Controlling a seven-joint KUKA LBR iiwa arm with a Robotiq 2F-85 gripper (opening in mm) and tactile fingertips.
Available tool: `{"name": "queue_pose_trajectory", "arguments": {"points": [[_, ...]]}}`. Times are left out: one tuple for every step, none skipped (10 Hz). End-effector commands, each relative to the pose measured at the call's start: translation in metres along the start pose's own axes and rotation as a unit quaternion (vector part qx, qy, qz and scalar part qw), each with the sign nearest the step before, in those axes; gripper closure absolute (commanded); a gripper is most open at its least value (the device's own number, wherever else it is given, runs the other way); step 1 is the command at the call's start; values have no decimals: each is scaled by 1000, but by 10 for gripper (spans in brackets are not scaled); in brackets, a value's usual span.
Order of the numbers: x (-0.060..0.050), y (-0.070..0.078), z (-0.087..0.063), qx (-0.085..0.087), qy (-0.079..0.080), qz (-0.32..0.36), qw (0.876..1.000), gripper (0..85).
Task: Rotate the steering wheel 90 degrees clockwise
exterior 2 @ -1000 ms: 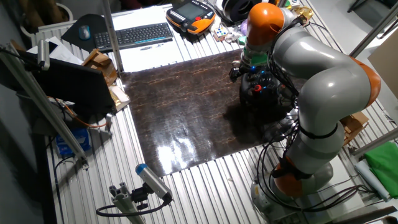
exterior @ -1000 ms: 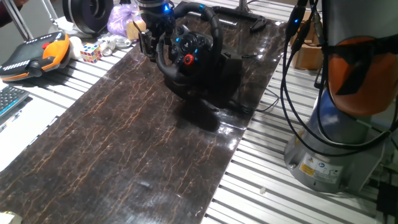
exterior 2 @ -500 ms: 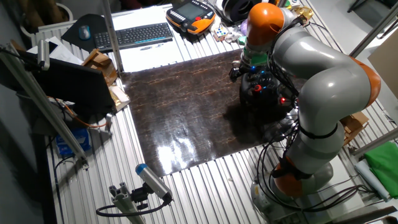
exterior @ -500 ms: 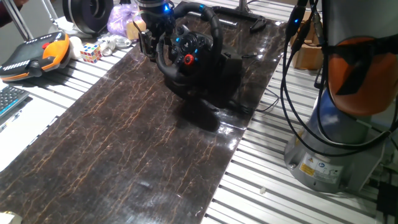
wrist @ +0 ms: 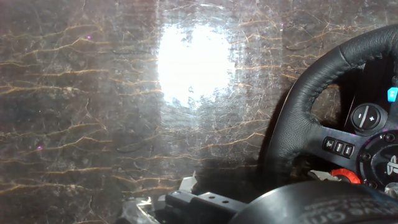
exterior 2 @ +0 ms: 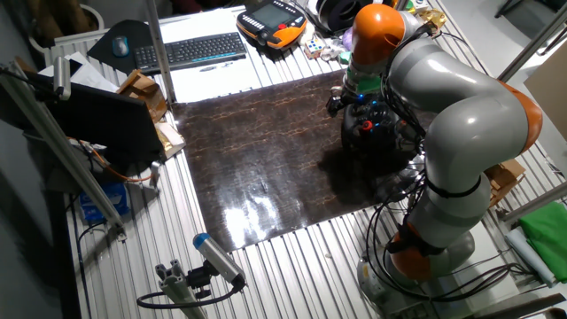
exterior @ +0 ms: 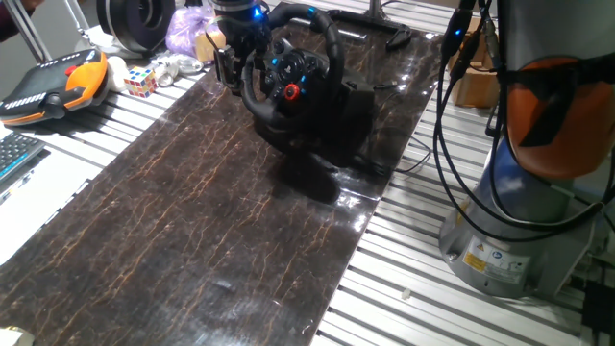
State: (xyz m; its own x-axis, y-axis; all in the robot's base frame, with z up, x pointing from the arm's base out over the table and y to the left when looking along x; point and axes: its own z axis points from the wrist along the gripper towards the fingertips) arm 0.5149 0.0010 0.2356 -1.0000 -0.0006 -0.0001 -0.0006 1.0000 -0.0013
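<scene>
Hand view shows the steering wheel (wrist: 298, 118) close on the right, with its thick black rim curving up and its hub buttons visible. No finger is clearly seen here, only some dark parts at the lower edge.

From one fixed view, the wheel stands on its bulky black base (exterior: 322, 115) at the far end of the dark marble-pattern mat (exterior: 192, 221). The gripper (exterior: 233, 65) is at the left side of the rim, touching it or just beside it. The gripper is fully open, and it has not yet hold of the rim.

The main risk, in my judgement, is a weak or partial grip. If the fingers close only on the edge of the rim, they may slip when the arm starts the clockwise arc, and the wheel will turn less than asked. Another risk is the base: if it is not fixed, a sideways pull may drag it over the smooth mat. The cables (exterior: 442, 106) hanging near the arm may also catch.
</scene>
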Motion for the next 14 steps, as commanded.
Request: {"name": "queue_pose_trajectory", "arguments": {"points": [[0, 0, -1, 30, 16, 78, 996, 843], [0, 1, -2, 30, 17, 78, 996, 843], [0, 2, -3, 31, 18, 79, 996, 843], [1, 2, -3, 31, 18, 79, 996, 843], [1, 1, -3, 31, 18, 78, 996, 843], [1, 1, -3, 28, 18, 79, 996, 843], [0, 1, -2, 21, 18, 83, 996, 843], [0, 1, -2, 21, 17, 83, 996, 843], [0, 1, -2, 21, 17, 84, 996, 843], [0, 1, -2, 21, 17, 85, 996, 843], [-1, 2, -1, 22, 17, 88, 996, 843], [-2, 1, 0, 22, 17, 90, 996, 843], [-4, 1, 2, 21, 18, 98, 995, 843], [-6, -1, 5, 22, 18, 103, 994, 843]]}}
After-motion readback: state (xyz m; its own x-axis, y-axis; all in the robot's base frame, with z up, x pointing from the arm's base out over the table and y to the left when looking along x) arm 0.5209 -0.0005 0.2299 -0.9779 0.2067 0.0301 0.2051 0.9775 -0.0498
